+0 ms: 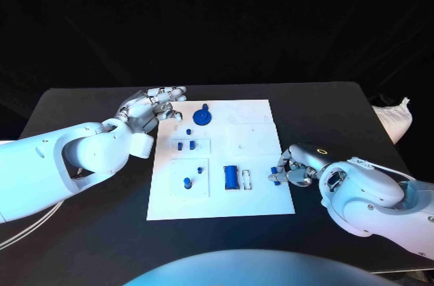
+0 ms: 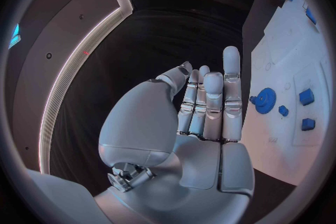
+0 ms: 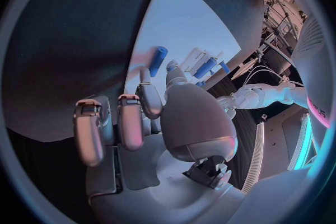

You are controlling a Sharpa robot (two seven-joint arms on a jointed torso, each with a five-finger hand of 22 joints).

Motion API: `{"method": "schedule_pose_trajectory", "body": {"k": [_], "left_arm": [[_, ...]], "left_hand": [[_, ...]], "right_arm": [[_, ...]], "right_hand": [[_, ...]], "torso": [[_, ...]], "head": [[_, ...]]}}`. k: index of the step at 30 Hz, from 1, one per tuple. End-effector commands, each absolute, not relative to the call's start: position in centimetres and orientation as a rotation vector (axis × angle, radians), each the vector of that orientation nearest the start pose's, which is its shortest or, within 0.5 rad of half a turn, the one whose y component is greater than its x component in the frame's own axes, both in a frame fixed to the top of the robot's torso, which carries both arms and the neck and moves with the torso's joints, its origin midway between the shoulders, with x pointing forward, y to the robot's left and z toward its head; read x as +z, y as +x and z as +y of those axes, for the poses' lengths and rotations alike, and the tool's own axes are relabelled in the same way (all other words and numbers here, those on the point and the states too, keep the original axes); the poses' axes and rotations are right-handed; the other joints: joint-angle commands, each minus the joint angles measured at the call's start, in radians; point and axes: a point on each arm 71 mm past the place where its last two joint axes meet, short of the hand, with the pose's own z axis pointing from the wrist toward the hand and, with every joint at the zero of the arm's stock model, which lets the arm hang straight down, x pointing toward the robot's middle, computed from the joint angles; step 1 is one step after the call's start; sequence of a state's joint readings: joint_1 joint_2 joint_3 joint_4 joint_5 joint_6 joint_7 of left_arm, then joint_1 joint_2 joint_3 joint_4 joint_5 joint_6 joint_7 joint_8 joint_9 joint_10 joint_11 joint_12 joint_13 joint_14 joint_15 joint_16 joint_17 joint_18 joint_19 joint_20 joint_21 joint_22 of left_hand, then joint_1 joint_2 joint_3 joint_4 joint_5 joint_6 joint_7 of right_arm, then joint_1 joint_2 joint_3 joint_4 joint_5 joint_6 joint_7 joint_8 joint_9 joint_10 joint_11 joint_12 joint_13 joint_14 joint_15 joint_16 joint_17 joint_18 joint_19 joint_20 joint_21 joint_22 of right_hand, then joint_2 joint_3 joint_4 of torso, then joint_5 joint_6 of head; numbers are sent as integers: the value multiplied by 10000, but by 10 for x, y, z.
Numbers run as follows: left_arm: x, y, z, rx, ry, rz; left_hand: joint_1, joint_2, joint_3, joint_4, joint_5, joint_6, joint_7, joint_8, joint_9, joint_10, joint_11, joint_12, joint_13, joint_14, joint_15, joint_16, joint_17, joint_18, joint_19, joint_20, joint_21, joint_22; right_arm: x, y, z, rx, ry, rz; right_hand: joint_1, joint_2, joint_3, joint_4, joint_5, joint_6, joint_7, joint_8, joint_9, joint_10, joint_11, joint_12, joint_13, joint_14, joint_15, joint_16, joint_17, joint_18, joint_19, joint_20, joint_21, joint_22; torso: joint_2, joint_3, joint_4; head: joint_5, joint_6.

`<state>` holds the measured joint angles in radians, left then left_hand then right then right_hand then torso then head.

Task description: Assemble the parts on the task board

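The white task board (image 1: pixel 258 126) lies mid-table. On it are a round blue gear-like part (image 1: pixel 202 116), small blue blocks (image 1: pixel 185 145), short blue pegs (image 1: pixel 187 183) and a longer blue bar (image 1: pixel 231 176). My left hand (image 1: pixel 153 104) hovers by the board's far left corner, fingers extended and holding nothing; the left wrist view shows it (image 2: pixel 206 106) beside the gear (image 2: pixel 264 101). My right hand (image 1: pixel 291 171) sits at the board's right edge and reaches for a small blue peg (image 1: pixel 275 172). The right wrist view shows this peg (image 3: pixel 157 60) at the fingertips (image 3: pixel 147 92).
Black table (image 1: pixel 90 110) surrounds the board on all sides. A white crumpled bag (image 1: pixel 395 116) lies at the table's right edge. Thin cables (image 1: pixel 22 233) hang off the near left side.
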<state>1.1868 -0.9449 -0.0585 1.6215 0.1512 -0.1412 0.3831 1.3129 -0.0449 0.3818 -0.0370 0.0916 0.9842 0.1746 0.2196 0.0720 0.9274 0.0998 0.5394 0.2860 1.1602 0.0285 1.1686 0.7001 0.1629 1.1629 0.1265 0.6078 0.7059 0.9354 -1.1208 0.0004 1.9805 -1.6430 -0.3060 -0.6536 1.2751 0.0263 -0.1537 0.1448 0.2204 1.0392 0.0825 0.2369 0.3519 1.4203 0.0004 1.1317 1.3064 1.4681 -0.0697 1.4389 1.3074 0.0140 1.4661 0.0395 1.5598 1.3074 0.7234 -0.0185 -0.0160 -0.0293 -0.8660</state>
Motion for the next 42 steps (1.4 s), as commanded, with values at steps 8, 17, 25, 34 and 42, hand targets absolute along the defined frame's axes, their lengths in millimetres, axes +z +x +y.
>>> {"method": "schedule_pose_trajectory", "body": {"k": [8, 17, 25, 34, 42], "left_arm": [[-184, 462, 221, -17530, -12709, 14736], [-184, 462, 221, -17536, -12706, 14735], [-184, 462, 220, -17546, -12700, 14731], [-184, 461, 220, -17567, -12689, 14735], [-184, 461, 219, -17569, -12628, 14757]], "left_hand": [[-112, -27, -53, -25, 36, -60, 19, 33, -13, 66, 32, -34, -10, -67, -25, -43, -11, 199, -70, -1, 49, -10], [-112, -27, -53, -25, 36, -60, 19, 33, -13, 66, 32, -34, -10, -67, -25, -43, -11, 199, -70, -1, 49, -10], [-112, -27, -53, -25, 36, -60, 19, 33, -13, 66, 32, -34, -10, -67, -25, -43, -11, 199, -70, -1, 49, -10], [-108, -14, -49, -31, 40, -68, 17, 49, -14, 72, 30, -37, -36, -66, -25, -33, -10, 199, -75, 0, 53, -18], [-108, -14, -49, -31, 40, -68, 17, 49, -14, 72, 30, -37, -36, -66, -25, -33, -10, 199, -75, 0, 53, -18]], "right_arm": [[-245, 353, -216, 2227, -1094, 19768], [-249, 351, -208, 1673, -2088, 19820], [-249, 352, -205, 1808, -1950, 19689], [-248, 352, -204, 2700, -463, 19729], [-241, 348, -202, 3865, 1216, 19457]], "right_hand": [[1258, 27, 644, -680, -658, 178, -53, -122, -61, -17, -40, -82, 32, 609, -5, 22, 259, -96, 945, 27, 5, 2480], [2071, 37, 1462, -1430, -891, 373, -19, -285, -184, -60, -28, -169, 23, 622, 5, 85, 394, -113, 985, 10, 45, 2541], [1597, 86, 1988, -1384, 35, 451, -20, -467, -303, -35, -31, -189, 33, 628, 28, 105, 442, -122, 1004, 36, 65, 2570], [842, 28, 3180, -1031, 1694, 522, -69, -604, -343, 44, -77, -170, 72, 648, -24, 154, 540, -132, 1029, -8, 91, 2607], [345, -417, 4585, -1062, 1727, 626, -79, -656, -262, 101, -80, -192, 98, 653, -28, 167, 575, -130, 1024, -6, 85, 2599]], "torso": [[2, 3, -4], [-7, -6, -4], [-10, -8, 4], [0, 0, 2], [-2, 0, -6]], "head": [[26, -39], [18, -66], [21, -66], [32, -66], [31, -66]]}}
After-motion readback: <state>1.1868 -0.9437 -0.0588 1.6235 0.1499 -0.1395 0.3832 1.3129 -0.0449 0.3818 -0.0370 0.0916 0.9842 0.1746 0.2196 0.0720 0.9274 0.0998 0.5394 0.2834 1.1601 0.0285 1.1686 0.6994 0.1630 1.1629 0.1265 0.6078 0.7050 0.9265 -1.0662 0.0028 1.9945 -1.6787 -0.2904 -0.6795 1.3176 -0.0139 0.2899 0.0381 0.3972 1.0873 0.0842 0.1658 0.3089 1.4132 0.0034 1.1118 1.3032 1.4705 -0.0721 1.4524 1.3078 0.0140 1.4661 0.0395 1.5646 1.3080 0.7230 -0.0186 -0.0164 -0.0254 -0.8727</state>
